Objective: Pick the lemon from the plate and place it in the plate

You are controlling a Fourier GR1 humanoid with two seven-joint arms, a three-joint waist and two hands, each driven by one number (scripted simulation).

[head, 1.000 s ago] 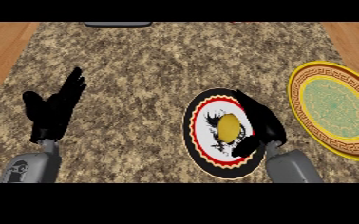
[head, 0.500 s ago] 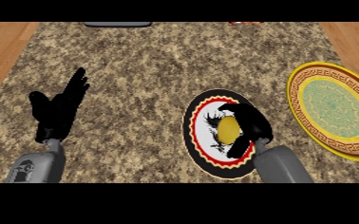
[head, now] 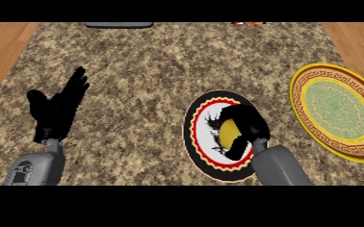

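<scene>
The right hand (head: 245,125) sits over the black-rimmed plate (head: 195,125) near the worktop's (head: 163,72) front edge, its fingers curled round the lemon (head: 227,133). The lemon's yellow skin shows on the hand's left side, between the thumb and fingers; the rest of it is hidden by the hand. Whether the lemon rests on the plate or is lifted off it cannot be told from this steep view. The plate has a red and cream ring inside its black rim and a white centre with a dark figure on it.

To the right, at the worktop's right edge, lies a yellow plate (head: 313,125) with a brown patterned band and a green centre; it is apart from the black-rimmed plate and holds nothing.

The left hand (head: 57,108) rests open near the worktop's left edge, fingers straight and pointing up, thumb spread to the side, touching nothing.

At the worktop's far edge a grey object (head: 119,25) shows in part.
</scene>
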